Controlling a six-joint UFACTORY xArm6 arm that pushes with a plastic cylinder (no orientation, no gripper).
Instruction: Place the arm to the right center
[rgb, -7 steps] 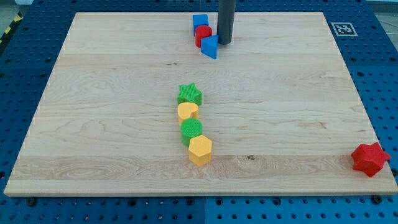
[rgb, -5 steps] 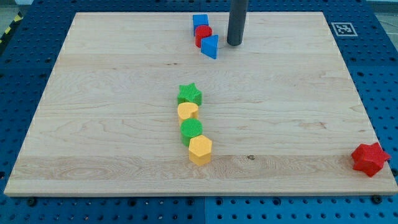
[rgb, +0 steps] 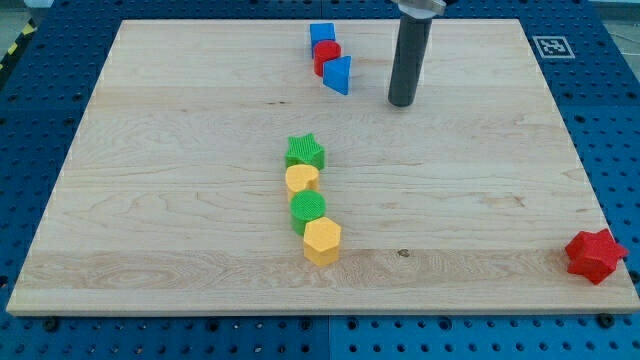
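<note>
My tip (rgb: 402, 101) rests on the wooden board (rgb: 180, 120) near the view's top, right of centre. It stands apart from a cluster of a blue cube (rgb: 322, 35), a red cylinder (rgb: 327, 55) and a blue triangular block (rgb: 338, 75) to its left. No block touches the tip.
A column in the board's middle holds a green star (rgb: 305, 152), a yellow heart-like block (rgb: 301, 178), a green round block (rgb: 308, 209) and a yellow hexagon (rgb: 322, 241). A red star (rgb: 594, 256) sits at the bottom right corner. A marker tag (rgb: 552, 46) is at the top right.
The tip has moved to the view's right and down, away from the blue and red cluster. No block has moved.
</note>
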